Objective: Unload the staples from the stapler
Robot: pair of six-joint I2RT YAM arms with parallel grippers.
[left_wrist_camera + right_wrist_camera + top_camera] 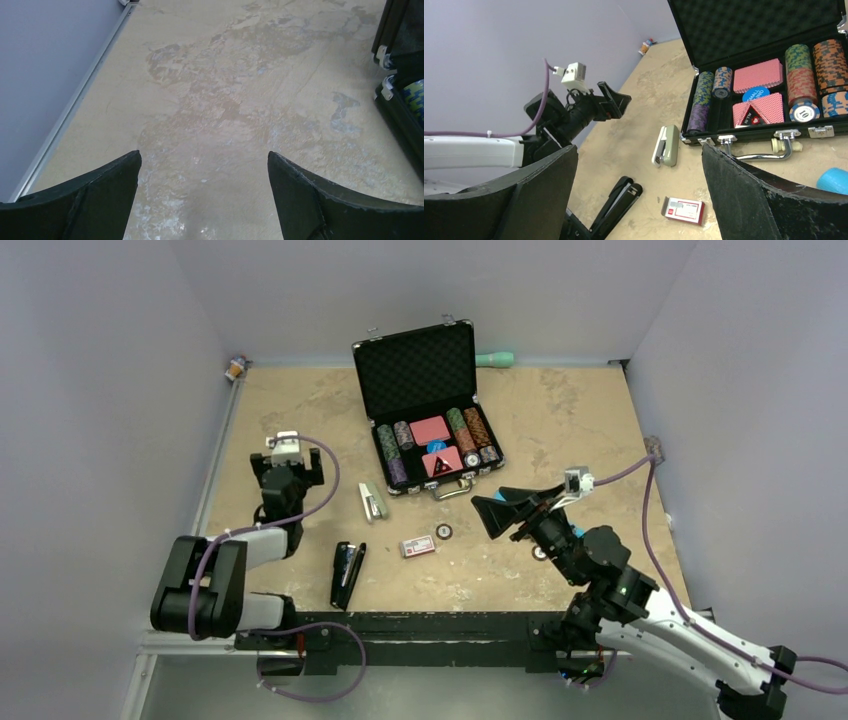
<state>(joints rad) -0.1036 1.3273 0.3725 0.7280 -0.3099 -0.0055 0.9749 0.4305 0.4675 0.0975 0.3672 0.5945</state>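
The black stapler (347, 575) lies on the table near the front edge, between the two arms, with a silvery rail showing between its black halves. It also shows low in the right wrist view (616, 205). My left gripper (288, 468) is open and empty over bare table to the stapler's far left; in its own view (204, 155) only tabletop lies between the fingers. My right gripper (490, 512) is open and empty, held above the table right of the stapler and pointing left toward it (638, 150).
A small grey-white stapler (373, 502) and a red-and-white box (418, 546) lie between the grippers. An open black poker chip case (415, 365) stands behind them. Loose chips (443, 532) lie near the box. A blue object (834, 180) lies by the right gripper.
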